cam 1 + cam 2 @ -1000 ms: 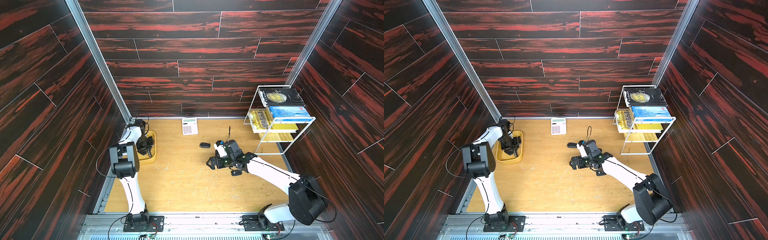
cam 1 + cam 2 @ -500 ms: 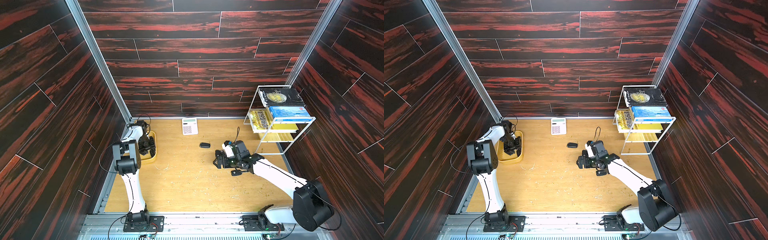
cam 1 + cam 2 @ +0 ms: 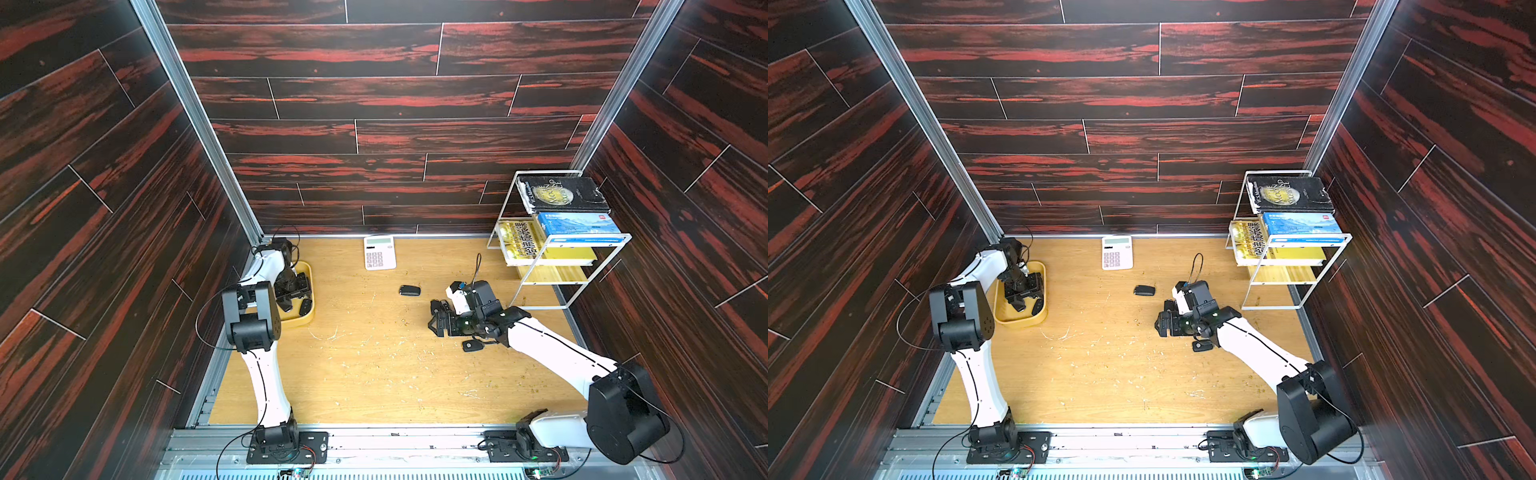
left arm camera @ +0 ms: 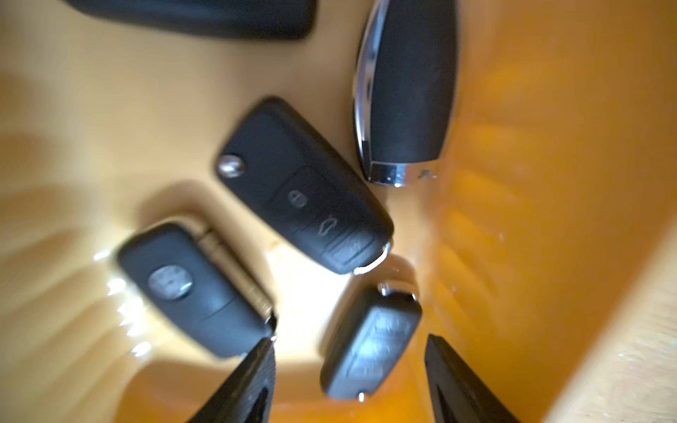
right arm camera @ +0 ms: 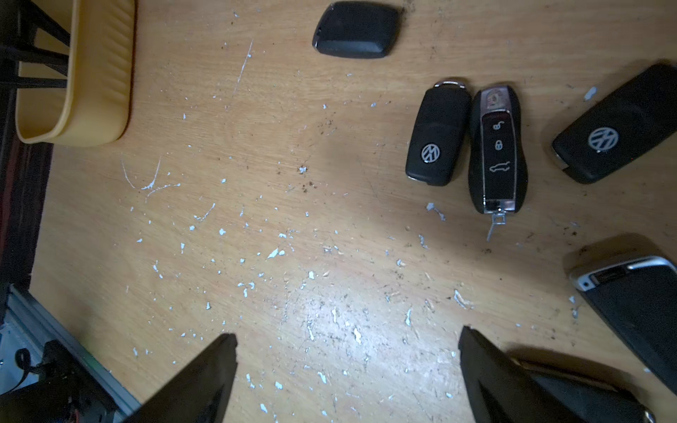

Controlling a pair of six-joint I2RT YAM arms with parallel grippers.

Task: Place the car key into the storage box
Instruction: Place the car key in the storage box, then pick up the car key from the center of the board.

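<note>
The storage box [image 3: 297, 323] [image 3: 1021, 322], a shallow yellow tray, sits at the table's left edge. My left gripper [image 3: 296, 300] [image 4: 350, 338] is down inside it and open. A black car key [image 4: 370, 344] lies on the tray floor between the fingers, with gaps on both sides. Other keys [image 4: 304, 186] lie beside it. My right gripper [image 3: 440, 320] [image 5: 347, 333] hangs open and empty over bare table. More car keys lie near it: a black fob [image 3: 409, 290] [image 5: 357, 29], a pair side by side [image 5: 437, 137], and one by the wrist [image 3: 471, 345].
A white calculator [image 3: 379, 252] lies at the back of the table. A white wire rack [image 3: 557, 282] with books stands at the back right, close behind the right arm. Dark wood walls close in three sides. The left arm's elbow [image 3: 249, 316] stands beside the tray.
The left gripper has opened and let go of a key inside the tray. The right arm has drawn back to the right, away from the black fob, still open.
</note>
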